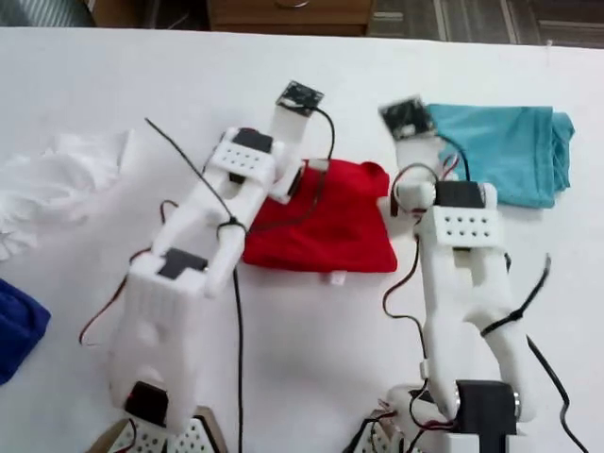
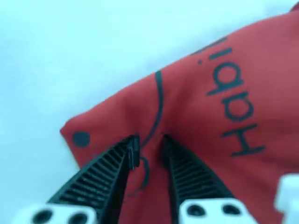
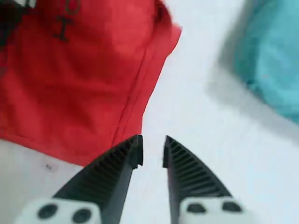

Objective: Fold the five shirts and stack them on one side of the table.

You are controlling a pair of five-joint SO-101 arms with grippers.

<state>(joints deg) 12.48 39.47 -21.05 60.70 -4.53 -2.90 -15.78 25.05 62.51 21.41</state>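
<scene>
A folded red shirt point(image 1: 330, 222) with dark print lies mid-table. My left gripper point(image 2: 149, 140) hovers low over the red shirt point(image 2: 210, 116) near one of its corners. Its fingers stand slightly open with the fabric flat beneath them. My right gripper point(image 3: 153, 140) is also slightly open and holds nothing. It hangs over bare table just off the edge of the red shirt point(image 3: 70, 79), between it and a folded teal shirt point(image 3: 275, 60). That teal shirt point(image 1: 505, 151) lies at the back right. A crumpled white shirt point(image 1: 57, 179) and a blue shirt point(image 1: 14, 326) lie at the left.
The white table point(image 1: 311, 340) is bare in front of the red shirt between the two arm bases. Loose black and red cables hang along both arms. The table's far edge runs along the back, with furniture behind it.
</scene>
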